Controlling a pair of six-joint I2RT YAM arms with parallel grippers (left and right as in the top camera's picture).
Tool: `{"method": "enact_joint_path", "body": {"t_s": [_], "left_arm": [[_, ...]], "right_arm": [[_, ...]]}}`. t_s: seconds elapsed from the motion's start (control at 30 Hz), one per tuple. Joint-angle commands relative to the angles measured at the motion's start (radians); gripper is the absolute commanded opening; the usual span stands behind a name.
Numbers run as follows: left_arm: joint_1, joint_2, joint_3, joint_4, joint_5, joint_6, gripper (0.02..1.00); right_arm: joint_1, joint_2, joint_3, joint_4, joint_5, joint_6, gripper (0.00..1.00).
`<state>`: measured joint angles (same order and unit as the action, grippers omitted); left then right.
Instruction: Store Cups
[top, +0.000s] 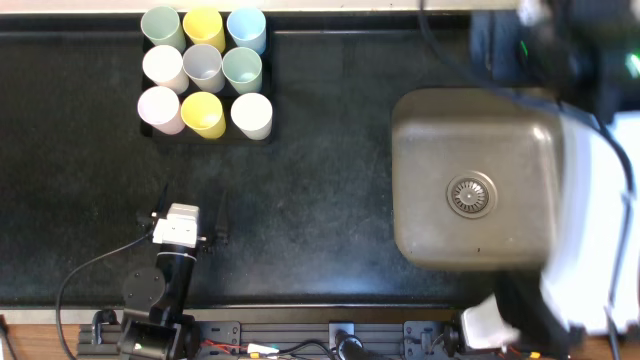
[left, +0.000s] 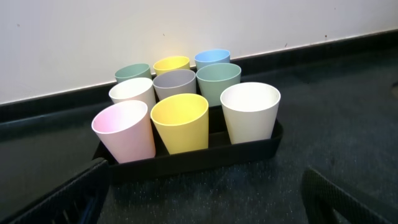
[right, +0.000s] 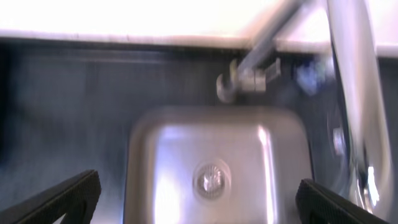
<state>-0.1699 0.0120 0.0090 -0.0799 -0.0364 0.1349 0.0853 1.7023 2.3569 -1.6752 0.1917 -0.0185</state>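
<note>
Top view puts your task's things at the far left of the dark counter: a black tray against the white wall, holding nine upright cups in three rows of three. From the left wrist view, the near row reads pink cup, front yellow cup and cream cup. Behind them stand the white cup, grey cup and middle green cup. Against the wall are the back green cup, back yellow cup and blue cup. Neighbouring cups stand close together, some rims touching.

Your left gripper sits low over the counter on the near side of the tray, pointed at it and well apart from it. Its fingers are spread wide and hold nothing.

Your right gripper hangs above the steel sink, set in the counter at the right, far from the tray. Its fingers are also spread wide and hold nothing. Below it you see the drain and, at the sink's far rim, the faucet.
</note>
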Motion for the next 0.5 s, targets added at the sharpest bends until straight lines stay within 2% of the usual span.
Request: {"method": "enact_joint_path", "body": {"t_s": [0.03,0.2,0.4,0.5], "left_arm": [[0.002,-0.009,-0.001,-0.002,0.006,0.014,0.998],[0.002,-0.009,-0.001,-0.002,0.006,0.014,0.998],[0.002,-0.009,-0.001,-0.002,0.006,0.014,0.998],[0.002,-0.009,-0.001,-0.002,0.006,0.014,0.998]], "right_arm": [[0.028,-0.259,-0.46,0.105,-0.126,0.023,0.998],[0.098,-0.679,-1.179,0.708,-0.097,0.023,0.996],[0.103,-1.128,-1.956,1.758,0.136,0.022,0.998],[0.103,-1.261,-2.166,1.992,0.207,0.022,0.998]]}}
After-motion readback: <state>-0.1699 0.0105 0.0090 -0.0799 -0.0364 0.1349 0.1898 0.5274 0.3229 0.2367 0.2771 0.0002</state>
